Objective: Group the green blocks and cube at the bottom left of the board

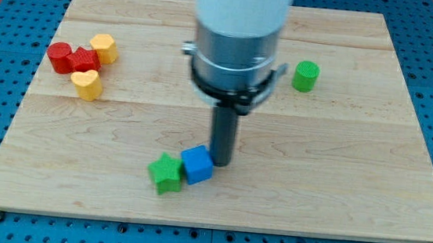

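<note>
Wooden planks make up the pale surface [340, 148], which lies on blue flooring with a strip of red at the view's top corners. Only one camera view is on hand.

Near the view's bottom, a little left of centre, my tip [220, 161] stands on the surface, touching or just beside the right-hand top corner of the blue cube [197, 165]. The green star block [166, 172] sits against the cube's left side, so the two form a pair. The green cylinder [305, 76] stands alone, well apart, toward the view's top right. At the view's left sit two red blocks [71, 58] pressed together, a yellow block [104, 48] above them and another yellow block [86, 83] below; their shapes are hard to make out.

No pincer exists on this arm, so nothing can be said of one being apart or together; the rod only pushes.

My judgement: the step in hand is driving the cube and star toward the bottom left. To do it well, I should keep the tip behind the cube's centre on its right-hand top side and push slowly leftward and down, so the cube does not spin off and the star stays ahead of it. The cylinder needs fetching afterwards. The bottom edge is near; overshoot could tip a block off.
</note>
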`<state>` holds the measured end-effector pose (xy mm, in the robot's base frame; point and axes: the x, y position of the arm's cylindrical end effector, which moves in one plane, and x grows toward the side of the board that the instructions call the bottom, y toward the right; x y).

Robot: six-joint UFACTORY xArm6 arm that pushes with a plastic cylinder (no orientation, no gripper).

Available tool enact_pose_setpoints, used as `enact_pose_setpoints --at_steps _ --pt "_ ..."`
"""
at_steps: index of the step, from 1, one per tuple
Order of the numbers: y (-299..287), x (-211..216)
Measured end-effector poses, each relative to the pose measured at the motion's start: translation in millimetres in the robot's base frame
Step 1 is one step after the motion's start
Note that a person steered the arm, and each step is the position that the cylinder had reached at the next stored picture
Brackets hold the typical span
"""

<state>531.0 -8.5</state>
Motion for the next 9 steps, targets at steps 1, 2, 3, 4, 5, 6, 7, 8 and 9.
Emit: enact_pose_setpoints --at_steps 1,2,3,4,5,6,7,8,9 --pt "51 -46" --pt "156 -120" --pt "235 -190" --pt "152 -180" --pt "69 -113" --pt "-7 -69" --pt "-4 -101" --pt "-59 -95" --pt "-58 -54"
